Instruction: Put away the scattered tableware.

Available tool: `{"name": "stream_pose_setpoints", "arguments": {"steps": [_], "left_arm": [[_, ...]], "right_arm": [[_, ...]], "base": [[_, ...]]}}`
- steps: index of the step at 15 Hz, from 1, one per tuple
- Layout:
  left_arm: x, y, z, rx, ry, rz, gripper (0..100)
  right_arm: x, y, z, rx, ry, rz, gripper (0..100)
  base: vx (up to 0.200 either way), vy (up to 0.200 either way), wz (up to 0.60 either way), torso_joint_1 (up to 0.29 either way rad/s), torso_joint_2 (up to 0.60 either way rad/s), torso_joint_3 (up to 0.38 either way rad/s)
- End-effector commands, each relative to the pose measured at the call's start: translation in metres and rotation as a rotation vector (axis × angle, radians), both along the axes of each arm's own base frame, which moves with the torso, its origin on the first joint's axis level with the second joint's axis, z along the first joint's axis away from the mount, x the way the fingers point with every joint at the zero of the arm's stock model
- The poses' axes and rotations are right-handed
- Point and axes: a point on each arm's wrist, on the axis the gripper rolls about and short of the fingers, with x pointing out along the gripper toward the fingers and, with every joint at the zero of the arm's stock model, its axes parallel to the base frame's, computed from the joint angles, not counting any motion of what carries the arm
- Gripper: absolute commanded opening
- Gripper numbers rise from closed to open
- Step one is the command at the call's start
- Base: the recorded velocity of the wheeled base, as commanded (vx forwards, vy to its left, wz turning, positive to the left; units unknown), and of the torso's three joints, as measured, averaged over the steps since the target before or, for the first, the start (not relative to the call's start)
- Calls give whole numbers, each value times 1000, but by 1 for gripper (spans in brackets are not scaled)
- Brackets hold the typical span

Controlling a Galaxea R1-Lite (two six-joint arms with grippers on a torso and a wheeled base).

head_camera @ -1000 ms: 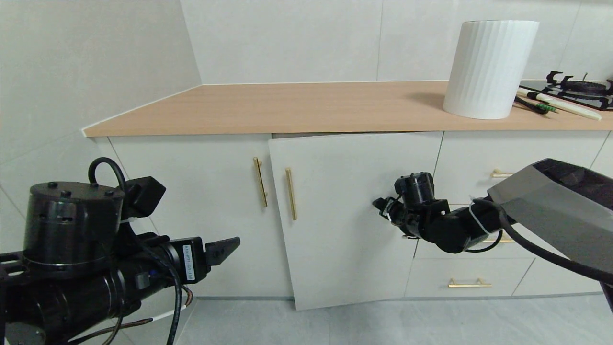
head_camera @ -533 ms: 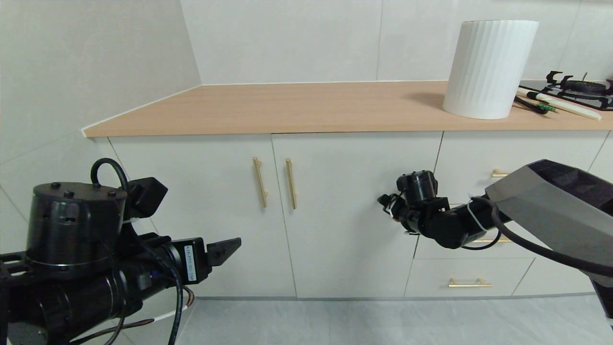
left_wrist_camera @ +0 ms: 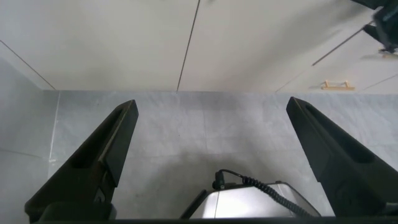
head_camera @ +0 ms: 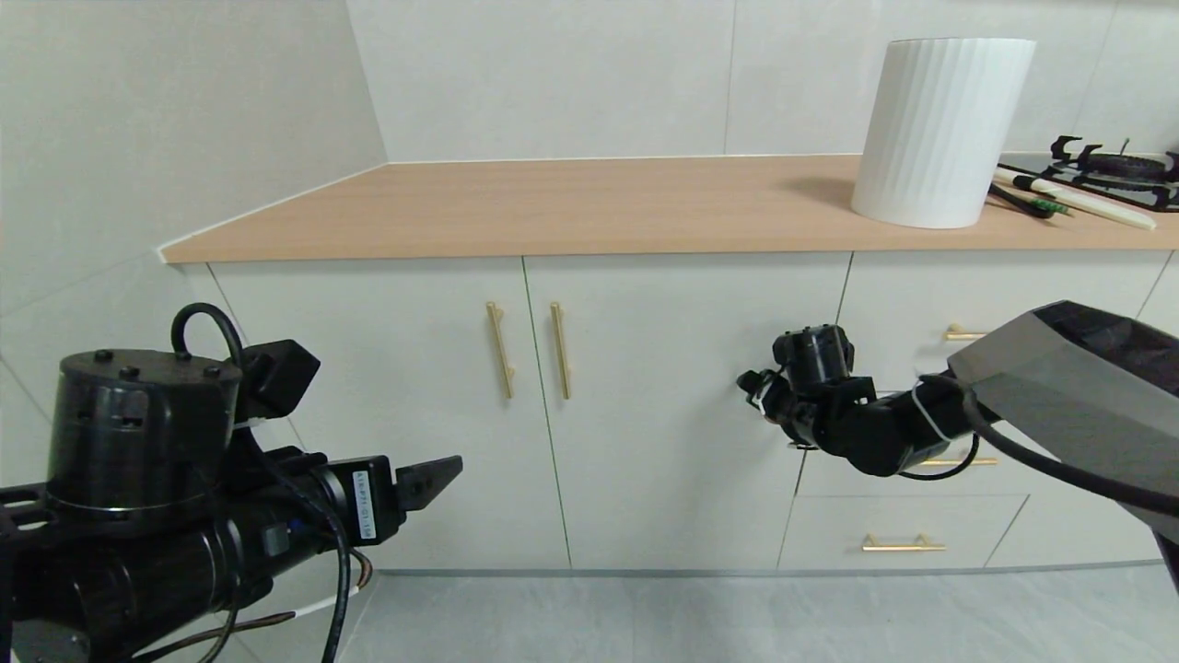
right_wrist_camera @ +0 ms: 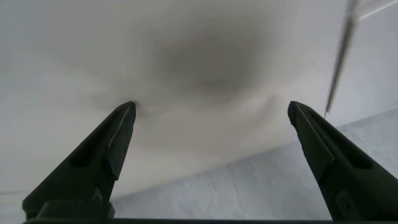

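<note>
Several long utensils point(head_camera: 1073, 201), a cream one and dark ones with a green tip, lie on the wooden counter point(head_camera: 571, 207) at the far right, beside a tall white ribbed container point(head_camera: 939, 133). My right gripper point(head_camera: 751, 391) is below the counter, right up against the closed right cabinet door point(head_camera: 682, 414). In the right wrist view that gripper point(right_wrist_camera: 211, 162) is open, its fingers point(right_wrist_camera: 93, 168) wide apart with nothing between them. My left gripper point(head_camera: 433, 479) hangs low at the left, away from the cabinets. It is open point(left_wrist_camera: 211, 155) above the grey floor and holds nothing.
Two gold handles point(head_camera: 559, 350) point(head_camera: 498, 350) mark the meeting edges of the two cabinet doors. Drawers with gold pulls point(head_camera: 903, 545) stack at the right. A gas stove grate point(head_camera: 1119, 166) sits at the counter's far right. Tiled wall closes the left side.
The right cabinet door stood ajar one second ago and is now shut flush. My right gripper stayed at the door and shifted slightly right. The left arm has barely moved.
</note>
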Motion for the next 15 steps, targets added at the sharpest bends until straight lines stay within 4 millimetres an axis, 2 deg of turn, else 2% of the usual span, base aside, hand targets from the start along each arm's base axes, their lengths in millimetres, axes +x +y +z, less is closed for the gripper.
{"name": "stream_pose_setpoints", "arguments": {"steps": [1, 3, 5, 6, 7, 8, 10, 11, 13, 15], "left_arm": [[-6, 4, 8, -17, -37, 6, 100], [-18, 13, 19, -45, -91, 20, 100], [-41, 24, 28, -79, -155, 23, 100], [-59, 35, 29, -99, -197, 29, 100], [-72, 41, 30, -112, -231, 36, 100], [-101, 58, 29, -139, -313, 55, 100], [-138, 79, 18, -123, -437, 102, 100], [-160, 89, 9, -70, -511, 119, 100], [-191, 100, -9, 39, -569, 148, 100], [-211, 104, -21, 75, -593, 156, 100]], "right_arm": [[-50, -12, 57, -53, -60, 66, 100], [-103, -38, 102, -147, -132, 106, 100], [-165, -65, 127, -211, -194, 136, 100], [-199, -79, 129, -263, -212, 154, 100], [-218, -88, 127, -298, -219, 158, 100], [-258, -109, 129, -344, -274, 140, 100], [-310, -140, 135, -398, -399, 67, 100], [-343, -154, 135, -448, -483, 33, 100], [-393, -172, 124, -555, -558, -30, 100], [-427, -179, 111, -605, -556, -133, 100]], "base": [[0, 0, 0, 0, 0, 0], [0, 0, 0, 0, 0, 0], [0, 0, 0, 0, 0, 0], [0, 0, 0, 0, 0, 0], [0, 0, 0, 0, 0, 0], [0, 0, 0, 0, 0, 0], [0, 0, 0, 0, 0, 0], [0, 0, 0, 0, 0, 0], [0, 0, 0, 0, 0, 0], [0, 0, 0, 0, 0, 0]]}}
